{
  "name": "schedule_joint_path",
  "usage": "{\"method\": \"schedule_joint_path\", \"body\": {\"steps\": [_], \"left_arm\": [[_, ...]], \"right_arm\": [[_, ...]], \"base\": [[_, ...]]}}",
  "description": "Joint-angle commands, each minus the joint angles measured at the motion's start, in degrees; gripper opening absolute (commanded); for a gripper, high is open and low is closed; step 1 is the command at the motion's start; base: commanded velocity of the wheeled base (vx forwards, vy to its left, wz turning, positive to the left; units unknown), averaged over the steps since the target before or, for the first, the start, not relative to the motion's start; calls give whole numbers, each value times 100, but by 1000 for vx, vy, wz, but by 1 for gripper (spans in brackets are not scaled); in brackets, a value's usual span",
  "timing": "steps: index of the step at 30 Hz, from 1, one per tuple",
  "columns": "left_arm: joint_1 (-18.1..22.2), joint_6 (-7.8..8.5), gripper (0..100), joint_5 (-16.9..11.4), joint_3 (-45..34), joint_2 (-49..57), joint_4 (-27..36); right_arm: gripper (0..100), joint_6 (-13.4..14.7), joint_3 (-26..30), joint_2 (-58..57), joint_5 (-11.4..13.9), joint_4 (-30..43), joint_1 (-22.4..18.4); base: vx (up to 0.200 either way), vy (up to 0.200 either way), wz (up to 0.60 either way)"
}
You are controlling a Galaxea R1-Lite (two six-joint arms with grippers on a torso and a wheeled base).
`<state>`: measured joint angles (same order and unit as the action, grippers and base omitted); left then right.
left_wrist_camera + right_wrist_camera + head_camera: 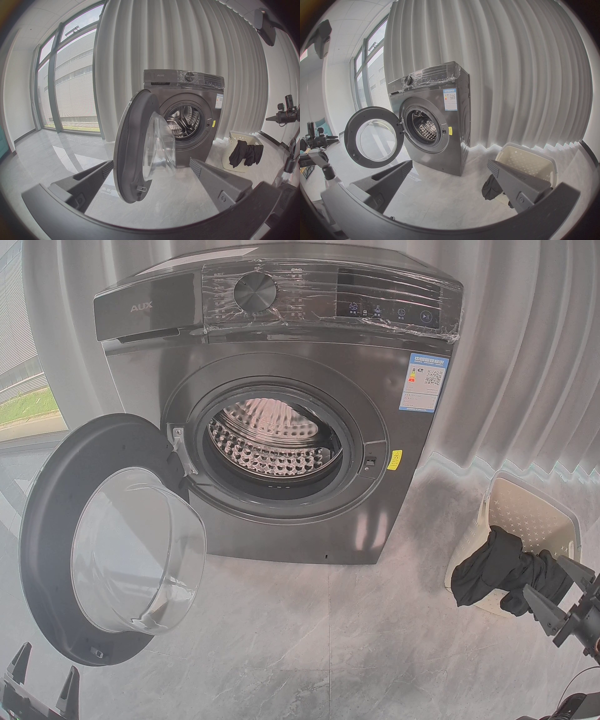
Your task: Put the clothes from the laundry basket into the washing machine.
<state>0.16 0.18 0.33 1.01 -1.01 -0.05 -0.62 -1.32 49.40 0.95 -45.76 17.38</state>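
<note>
The grey washing machine (275, 402) stands ahead with its round door (94, 540) swung wide to the left and a bare steel drum (269, 437) inside. A cream laundry basket (531, 521) sits on the floor to the machine's right, with black clothes (500, 571) draped over its front rim. My right gripper (559, 587) is open just right of the clothes, apart from them. My left gripper (44, 674) is open low at the left, below the door. The basket (531, 162), clothes (490, 189) and machine (434, 118) also show past the right gripper (450, 170).
Grey tiled floor (337, 640) lies open between the machine and me. White pleated curtains (537, 352) hang behind the machine and basket. A large window (72, 81) is on the left. The open door (137, 147) sits close in front of the left gripper (151, 168).
</note>
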Motion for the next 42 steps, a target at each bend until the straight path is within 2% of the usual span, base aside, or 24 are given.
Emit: {"method": "schedule_joint_path", "body": {"steps": [1, 5, 11, 15, 17, 20, 21, 23, 25, 29, 30, 32, 34, 35, 42], "left_arm": [[2, -1, 100, 2, -101, 75, -4], [2, 8, 100, 2, -101, 75, -4], [2, -1, 100, 2, -101, 75, -4], [2, 8, 100, 2, -101, 75, -4], [2, -1, 100, 2, -101, 75, -4], [2, -1, 100, 2, -101, 75, -4], [2, -1, 100, 2, -101, 75, -4], [2, -1, 100, 2, -101, 75, -4], [2, -1, 100, 2, -101, 75, -4], [2, -1, 100, 2, -101, 75, -4], [2, -1, 100, 2, -101, 75, -4], [2, -1, 100, 2, -101, 75, -4], [2, -1, 100, 11, -101, 75, -4], [2, -1, 100, 2, -101, 75, -4], [2, 8, 100, 11, -101, 75, 5]], "right_arm": [[100, -166, 132, -2698, 125, 1755, -490], [100, -184, 132, -3463, 133, 2362, -798], [100, -175, 132, -4377, 133, 3399, -1044], [100, -131, 132, -4395, -25, 3407, -1079], [100, -184, 132, -4412, -121, 3434, -1264], [100, -272, 132, -4544, 37, 3548, -1791], [100, -298, 132, -4623, 204, 3662, -1897], [100, -289, 132, -4702, 230, 3759, -1817], [100, -184, 132, -4931, 309, 4260, -1756], [100, -43, 132, -4922, 661, 4190, -1756], [100, -52, 132, -4922, 670, 4190, -1756], [100, -78, 132, -4922, 476, 4190, -1756], [100, -140, 132, -4922, -34, 4453, -1765], [100, -158, 132, -4913, -121, 4541, -1774], [100, -105, 123, -4913, -78, 4612, -1765]], "base": [[0, 0, 0], [0, 0, 0], [0, 0, 0], [0, 0, 0], [0, 0, 0], [0, 0, 0], [0, 0, 0], [0, 0, 0], [0, 0, 0], [0, 0, 0], [0, 0, 0], [0, 0, 0], [0, 0, 0], [0, 0, 0], [0, 0, 0]]}}
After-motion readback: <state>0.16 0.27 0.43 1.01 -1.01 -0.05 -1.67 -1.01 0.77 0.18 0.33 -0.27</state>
